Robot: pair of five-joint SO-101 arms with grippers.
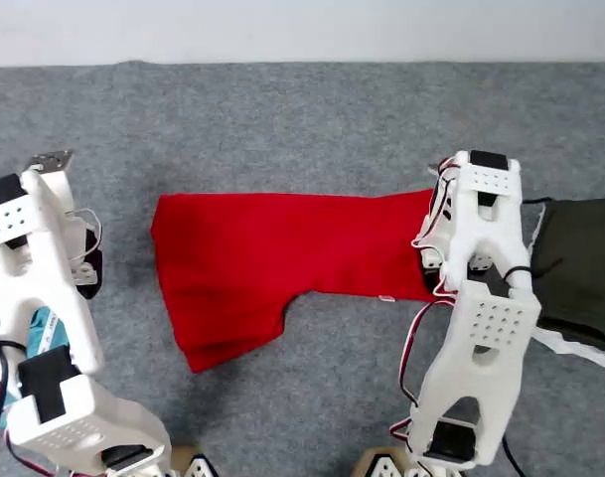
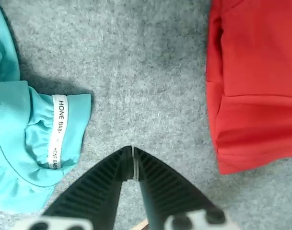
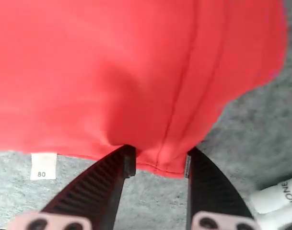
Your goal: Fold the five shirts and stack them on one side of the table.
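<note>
I see my right claw part-open astride the hem of the red shirt, which is spread on the surface. My left claw is pinched closed between a teal shirt and the red one.

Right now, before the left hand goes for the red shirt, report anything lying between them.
Nothing visible does. Between the left hand, closed, and the red shirt there is just grey table. The teal shirt lies on the hand's other side, away from that path.
</note>
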